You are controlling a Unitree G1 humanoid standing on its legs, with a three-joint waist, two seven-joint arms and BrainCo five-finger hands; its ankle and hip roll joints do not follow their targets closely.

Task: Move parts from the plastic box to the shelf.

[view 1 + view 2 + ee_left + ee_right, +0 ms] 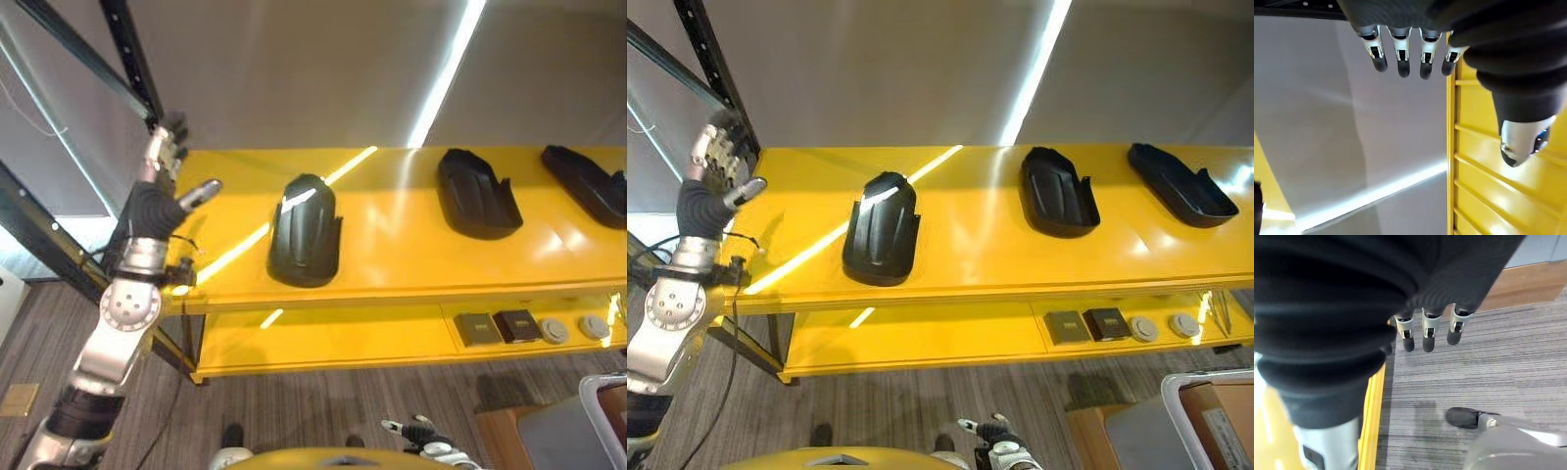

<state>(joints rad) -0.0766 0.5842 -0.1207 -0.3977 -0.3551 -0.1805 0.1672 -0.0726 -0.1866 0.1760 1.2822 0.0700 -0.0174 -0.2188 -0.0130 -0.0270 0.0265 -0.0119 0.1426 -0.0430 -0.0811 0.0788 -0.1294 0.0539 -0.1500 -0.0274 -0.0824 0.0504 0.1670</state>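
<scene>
Three black moulded parts lie on the top of the yellow shelf [392, 274]: one at the left [305, 231], one in the middle [476, 192], one at the far right [588, 184]. My left hand [157, 201] is raised over the shelf's left end, a short way left of the nearest part, open and holding nothing. Its fingers [1400, 54] show straight in the left wrist view. My right hand [421, 431] hangs low in front of the shelf, open and holding nothing, its fingers [1427, 333] over the grey floor. The grey plastic box [1205, 421] sits at the lower right.
A black rack post [127, 49] and diagonal braces stand just behind my left hand. On the lower yellow shelf, at the right, lie two small dark boxes [498, 327] and round grey discs [573, 328]. A brown cardboard piece [1225, 416] shows in the grey box.
</scene>
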